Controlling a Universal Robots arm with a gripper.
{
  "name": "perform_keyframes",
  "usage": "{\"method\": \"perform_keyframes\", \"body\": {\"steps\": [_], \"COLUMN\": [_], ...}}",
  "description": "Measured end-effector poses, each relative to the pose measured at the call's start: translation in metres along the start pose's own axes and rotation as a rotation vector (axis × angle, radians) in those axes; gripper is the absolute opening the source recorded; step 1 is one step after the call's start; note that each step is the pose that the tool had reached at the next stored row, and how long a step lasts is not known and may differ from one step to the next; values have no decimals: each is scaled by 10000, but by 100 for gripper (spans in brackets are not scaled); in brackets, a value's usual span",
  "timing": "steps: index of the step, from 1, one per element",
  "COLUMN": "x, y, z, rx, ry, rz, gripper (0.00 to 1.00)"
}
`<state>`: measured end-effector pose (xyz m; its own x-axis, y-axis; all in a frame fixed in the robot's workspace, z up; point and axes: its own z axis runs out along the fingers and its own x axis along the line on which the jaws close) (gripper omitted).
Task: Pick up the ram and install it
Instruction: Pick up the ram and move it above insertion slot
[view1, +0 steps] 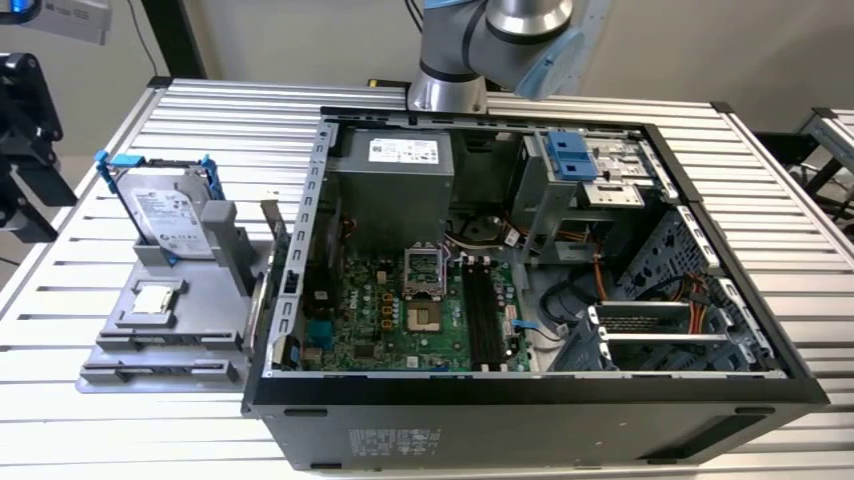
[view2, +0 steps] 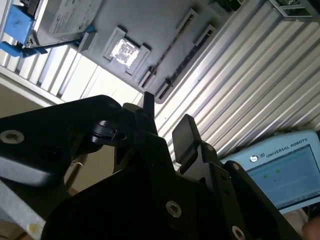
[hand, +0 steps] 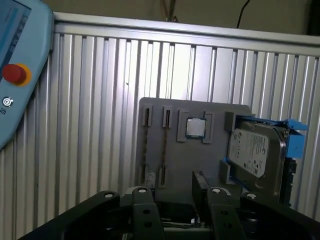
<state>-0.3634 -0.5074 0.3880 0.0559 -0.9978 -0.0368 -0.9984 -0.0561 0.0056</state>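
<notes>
The ram (view1: 274, 245) stands thin in the long slots at tray (hand: 185, 160) front; jaws open, w/ nothing held, well above it.

Edges, cover and glare

In the exterior view the arm (view1: 491, 40) runs out of frame at 12 o'clock, the computer case (view1: 534, 420) just fits in at 6 o'clock, and the pincer at 9 o'clock is cut but plain to identify; the ram (view1: 271, 232) stands edge-on at the 6 o'clock side of the tray (view1: 200, 345), its chips too small to make out. In the second wrist view the pincer (view2: 167, 114) is sharp but the processor chip (view2: 124, 51) is washed out by glare. In the first wrist view the pincer's dark body hides the tray's near edge and a corner of the hard drive (hand: 257, 150), and the frame cuts the pendant (hand: 20, 60)
</notes>
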Motion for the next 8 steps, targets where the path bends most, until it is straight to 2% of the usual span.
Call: {"method": "perform_keyframes", "body": {"steps": [3,8], "x": [1,1], "y": [1,2], "z": [23,26], "rx": [5,5], "ry": [-1,0], "rz": [117,134], "gripper": [100,100]}}
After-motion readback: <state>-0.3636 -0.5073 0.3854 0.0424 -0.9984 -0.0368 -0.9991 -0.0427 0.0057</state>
